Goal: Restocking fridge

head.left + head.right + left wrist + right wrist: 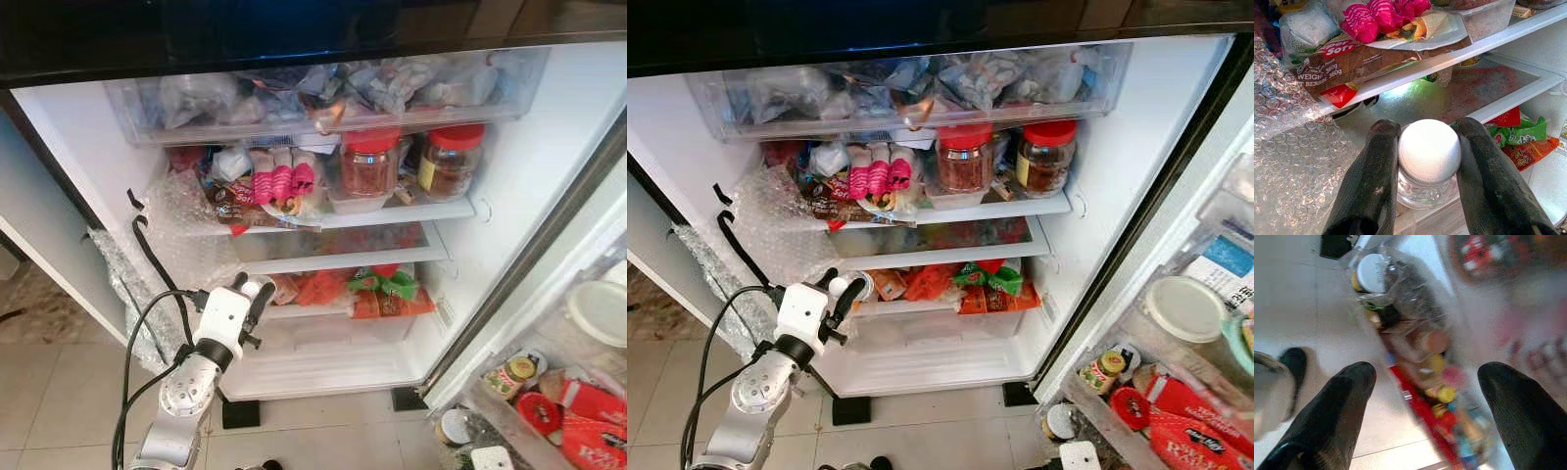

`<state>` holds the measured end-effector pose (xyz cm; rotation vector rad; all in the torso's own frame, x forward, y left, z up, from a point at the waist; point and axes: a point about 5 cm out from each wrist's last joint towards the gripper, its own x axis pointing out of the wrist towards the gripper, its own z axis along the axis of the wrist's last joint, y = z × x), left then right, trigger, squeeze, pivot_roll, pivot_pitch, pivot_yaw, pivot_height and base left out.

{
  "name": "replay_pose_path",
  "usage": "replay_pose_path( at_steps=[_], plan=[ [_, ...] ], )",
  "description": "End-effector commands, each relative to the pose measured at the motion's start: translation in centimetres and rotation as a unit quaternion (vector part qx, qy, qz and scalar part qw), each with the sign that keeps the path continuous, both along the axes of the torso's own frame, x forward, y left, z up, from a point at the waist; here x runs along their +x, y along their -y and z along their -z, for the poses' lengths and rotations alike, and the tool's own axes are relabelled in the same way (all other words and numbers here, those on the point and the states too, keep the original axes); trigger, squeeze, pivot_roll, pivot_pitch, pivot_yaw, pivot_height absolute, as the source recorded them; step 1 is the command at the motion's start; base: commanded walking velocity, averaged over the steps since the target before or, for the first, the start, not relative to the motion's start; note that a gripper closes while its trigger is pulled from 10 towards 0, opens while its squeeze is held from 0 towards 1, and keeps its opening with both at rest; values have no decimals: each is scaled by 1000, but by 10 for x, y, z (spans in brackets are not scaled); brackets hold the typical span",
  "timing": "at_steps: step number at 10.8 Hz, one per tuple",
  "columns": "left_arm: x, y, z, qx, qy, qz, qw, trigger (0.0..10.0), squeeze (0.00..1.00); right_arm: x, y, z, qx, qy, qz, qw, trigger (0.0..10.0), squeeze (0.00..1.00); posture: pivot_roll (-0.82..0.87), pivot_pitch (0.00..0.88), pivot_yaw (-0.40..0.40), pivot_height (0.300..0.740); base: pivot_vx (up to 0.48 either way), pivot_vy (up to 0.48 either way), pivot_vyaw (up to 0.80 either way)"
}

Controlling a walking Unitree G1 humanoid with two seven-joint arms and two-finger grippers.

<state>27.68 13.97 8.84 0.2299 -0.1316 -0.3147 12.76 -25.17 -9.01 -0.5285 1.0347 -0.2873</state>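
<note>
White-lidded jar [1429, 152] between left fingers [1371, 181]

I count two red-lidded jars [369, 163] [450, 160] on the upper fridge shelf, three pink wrapped items [283, 182] beside them, and one white-capped jar [1429, 161] between my left hand's fingers [1371, 181].

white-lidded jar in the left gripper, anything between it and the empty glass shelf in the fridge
Nothing visible blocks it. The left gripper is shut on the white-lidded jar at the front of the bare glass shelf. Bubble wrap lies to one side; the bread packet sits on the shelf above.
</note>
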Motion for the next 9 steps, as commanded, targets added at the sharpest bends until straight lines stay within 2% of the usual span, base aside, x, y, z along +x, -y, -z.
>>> replay_pose_path(
  at_steps=[1, 4, 9],
  plan=[
    [0, -2, 2, 6, -4, 2, 1000, 10000, 0, -6, 4, 0, -19, -11, -12, 1000, 10000, 0, -125, 85, 40, 740, 0, 0, 0],
    [0, -2, 2, 7, -5, 2, 1000, 10000, 0, -10, 14, -2, -37, -14, -8, 999, 10000, 0, -124, 85, 41, 740, 0, 0, 0],
    [0, -4, 3, 11, -7, 1, 1000, 10000, 0, -15, 11, 1, -35, -26, -10, 999, 10000, 0, -124, 82, 42, 740, 0, 0, 0]
  ],
)
